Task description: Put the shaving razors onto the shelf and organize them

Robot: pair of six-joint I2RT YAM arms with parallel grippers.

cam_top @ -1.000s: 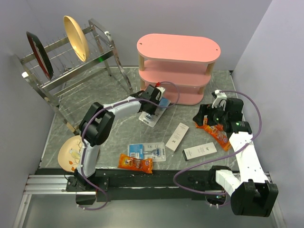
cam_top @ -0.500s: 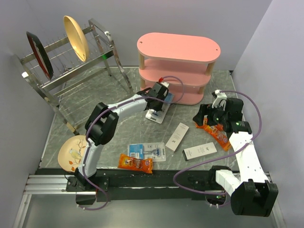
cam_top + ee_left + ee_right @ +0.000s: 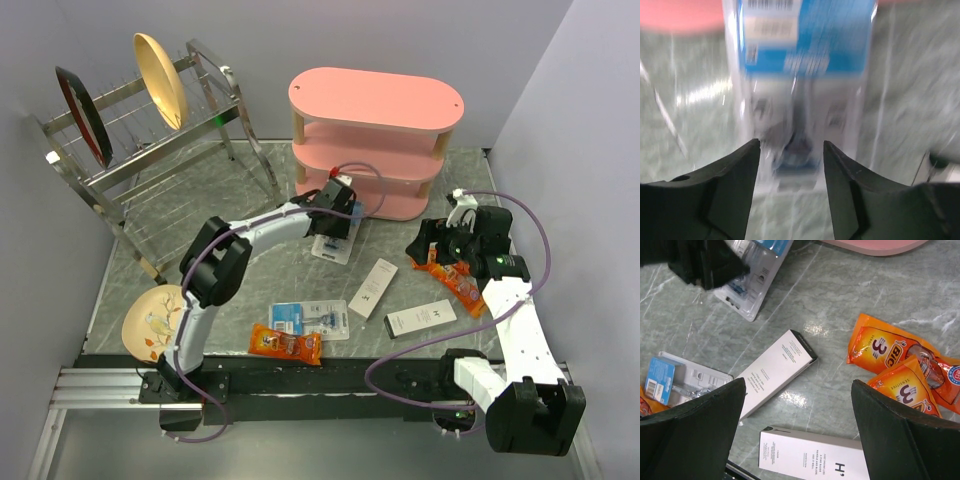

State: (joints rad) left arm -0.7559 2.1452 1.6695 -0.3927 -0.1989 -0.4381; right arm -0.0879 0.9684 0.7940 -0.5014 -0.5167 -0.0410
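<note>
One pack of shaving razors [image 3: 331,247] lies on the marble table just in front of the lowest board of the pink shelf [image 3: 376,100]. My left gripper [image 3: 336,208] hovers over that pack's near end with its jaws apart. In the blurred left wrist view the pack [image 3: 802,75] stretches away from my open fingers [image 3: 791,147] toward the pink board [image 3: 680,15]. A second razor pack [image 3: 310,317] lies flat near the front edge. My right gripper [image 3: 430,247] stands open and empty above orange packets.
Two white oblong boxes [image 3: 373,287] [image 3: 420,318] lie mid-table. Orange packets [image 3: 455,278] sit at the front [image 3: 285,343] and under my right arm. A wire dish rack [image 3: 150,120] with plates stands back left. A patterned plate [image 3: 150,320] is at the left edge.
My left gripper carried the razor pack right toward the shelf's base, then opened its jaws and let go of it. The right arm stayed still.
</note>
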